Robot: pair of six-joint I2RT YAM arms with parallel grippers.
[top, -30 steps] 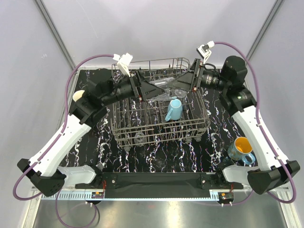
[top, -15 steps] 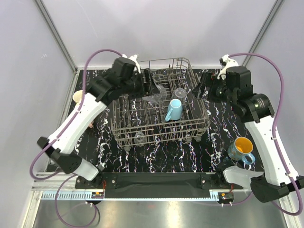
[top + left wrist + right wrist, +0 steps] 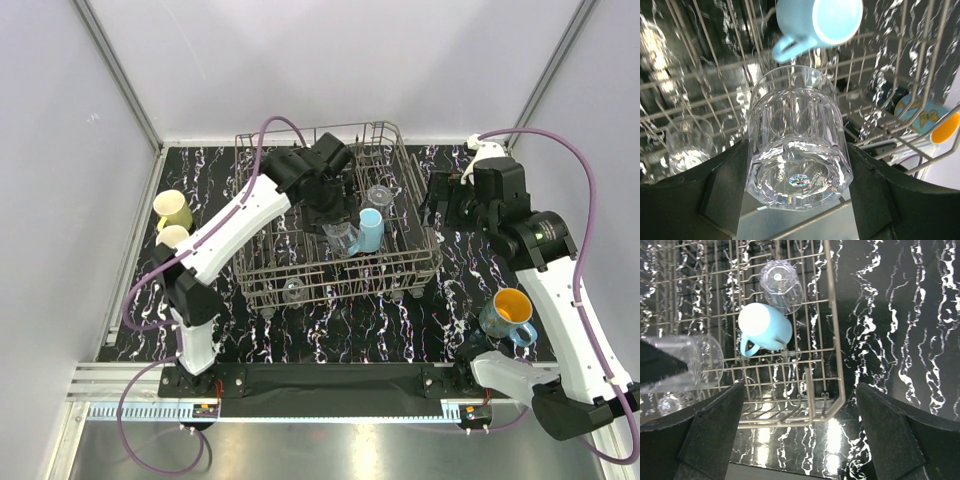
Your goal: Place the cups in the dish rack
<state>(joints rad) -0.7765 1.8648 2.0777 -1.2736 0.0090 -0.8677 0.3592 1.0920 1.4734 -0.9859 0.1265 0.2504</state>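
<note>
The dark grey wire dish rack [image 3: 262, 272] stands mid-table. My left gripper [image 3: 335, 218] hangs over its middle, shut on a clear glass [image 3: 797, 140] held base-up, mouth down [image 3: 340, 238]. A light blue mug [image 3: 370, 228] stands upside down right beside it, also in the left wrist view [image 3: 817, 22] and the right wrist view [image 3: 765, 325]. Another clear glass [image 3: 379, 195] sits inverted behind the mug [image 3: 780, 282]. My right gripper [image 3: 440, 205] is open and empty over the rack's right edge [image 3: 832, 340]. A teal mug with orange inside [image 3: 508, 317] stands on the right.
A yellow mug [image 3: 172, 209] and a pale mug [image 3: 174, 237] stand on the table left of the rack. A small clear glass [image 3: 293, 291] sits in the rack's front left. The table top [image 3: 330, 330] is black marble.
My left gripper came down over the rack's middle with the clear glass, now beside the blue mug. My right gripper moved right and down to the rack's right edge.
</note>
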